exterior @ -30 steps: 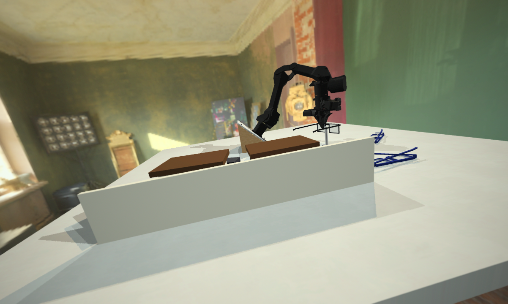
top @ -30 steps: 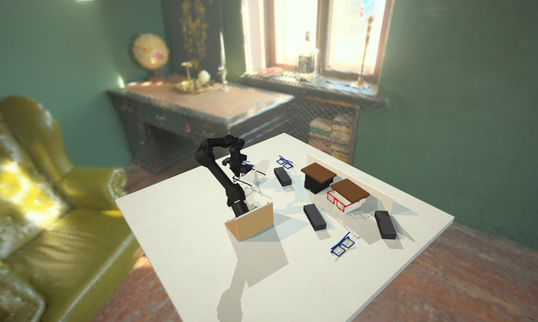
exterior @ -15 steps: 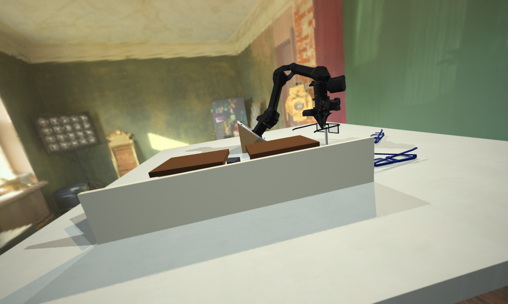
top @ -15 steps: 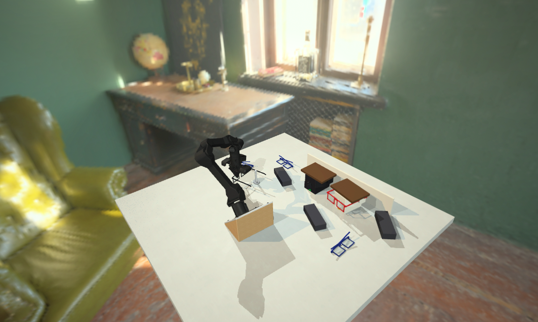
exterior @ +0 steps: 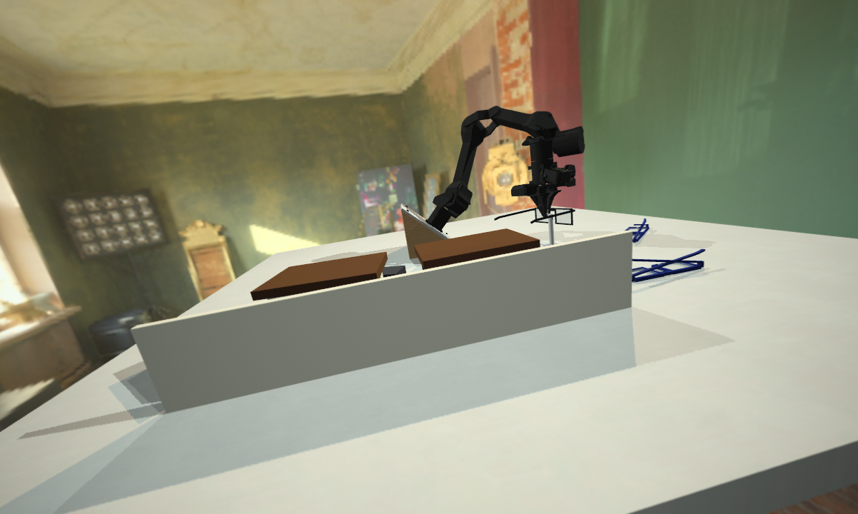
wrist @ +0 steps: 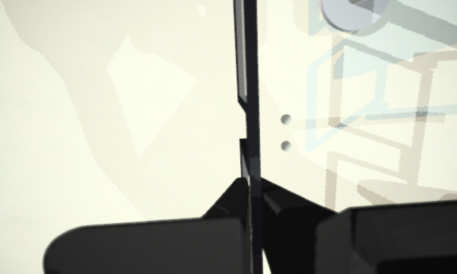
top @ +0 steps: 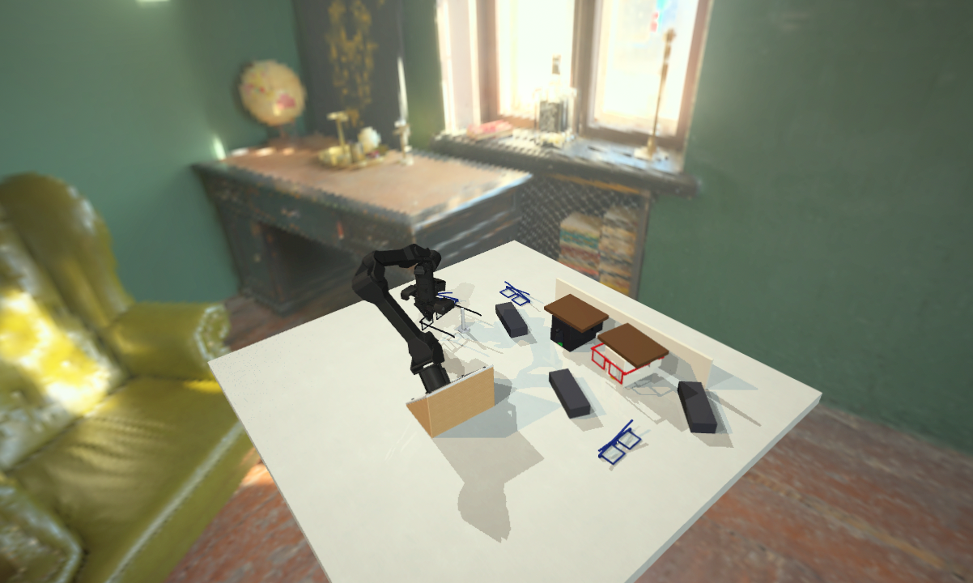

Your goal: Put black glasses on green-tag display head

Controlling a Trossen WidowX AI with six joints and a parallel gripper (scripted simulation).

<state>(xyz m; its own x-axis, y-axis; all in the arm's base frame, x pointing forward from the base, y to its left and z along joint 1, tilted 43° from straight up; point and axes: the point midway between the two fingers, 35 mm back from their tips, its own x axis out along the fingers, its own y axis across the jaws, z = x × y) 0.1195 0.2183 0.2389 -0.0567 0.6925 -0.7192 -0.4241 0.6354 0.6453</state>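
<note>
My gripper (top: 435,312) (exterior: 544,213) (wrist: 248,186) is shut on the black glasses (top: 468,309) (exterior: 572,218) (wrist: 253,129), gripping the front frame in the air with the temples spread open. The glasses are close to a thin clear post. The black display head (top: 569,334) (exterior: 483,245) with the green tag (top: 560,343) stands further right in the top view, under a brown board (top: 576,312); it wears no glasses that I can see. The other head (top: 624,355) (exterior: 320,275) is white, wears red glasses (top: 622,375) and is under a second brown board (top: 632,343).
The clear post (top: 463,319) (exterior: 550,231) has a round base (wrist: 353,17). A pale upright panel (exterior: 387,345) runs behind both heads. Blue glasses lie at the table's back and front. Dark blocks (top: 511,320) (top: 569,393) (top: 697,407) lie around the heads.
</note>
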